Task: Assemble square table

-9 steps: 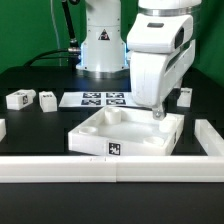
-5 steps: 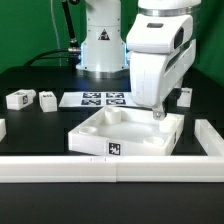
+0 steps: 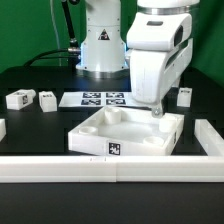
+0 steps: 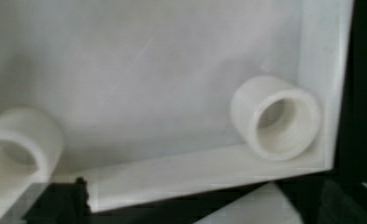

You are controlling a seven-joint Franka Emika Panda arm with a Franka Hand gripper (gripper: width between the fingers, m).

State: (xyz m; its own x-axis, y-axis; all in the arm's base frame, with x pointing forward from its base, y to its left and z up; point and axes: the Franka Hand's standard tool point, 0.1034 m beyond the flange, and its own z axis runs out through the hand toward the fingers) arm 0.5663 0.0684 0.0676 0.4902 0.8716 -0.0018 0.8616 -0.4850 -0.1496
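Exterior view, nearest first: a long white plastic rail lies across the front of the black table. Just behind it sits the white plastic square tray-like tabletop, rim up, with a small square black-and-white tag on its near side. The arm's two-finger gripper hangs over the tabletop's far corner on the exterior view's right, fingertips down by the rim. Its jaws stand spread wide with nothing between them; whether a fingertip touches the rim I cannot tell. The wrist view looks down into that corner, where two round raised sockets on the tray floor have no legs in them. Farther back, the short white tag-marked block legs lie loose, two on the exterior view's left and one on its right, with the flat white marker board between them and the arm's white base behind. Over the last second the arm has shifted slightly; jaws and tabletop stand as they did. I judge this the start of a move over the tray, with the assembly barely begun and every leg yet to fit.
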